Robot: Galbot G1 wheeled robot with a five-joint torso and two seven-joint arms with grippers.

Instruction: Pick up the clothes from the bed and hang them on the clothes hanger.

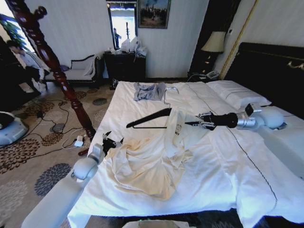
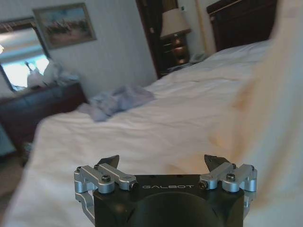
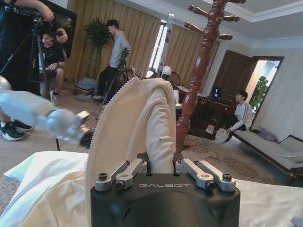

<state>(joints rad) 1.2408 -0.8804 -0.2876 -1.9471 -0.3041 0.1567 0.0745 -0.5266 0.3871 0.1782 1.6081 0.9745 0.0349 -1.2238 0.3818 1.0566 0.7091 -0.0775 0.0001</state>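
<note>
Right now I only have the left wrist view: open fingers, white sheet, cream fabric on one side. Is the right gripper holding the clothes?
Observer: Yes. The right gripper is shut on a fold of the clothes and holds that part raised above the bed.
Operator: Where is the hanger?
Observer: The hanger is held up above the bed, one arm inside the clothes, with its wire hook toward the blue-grey garment.
Operator: And where is my left gripper on the bed?
Observer: The left gripper is at the bed's left edge, close beside the crumpled low part of the clothes.
</note>
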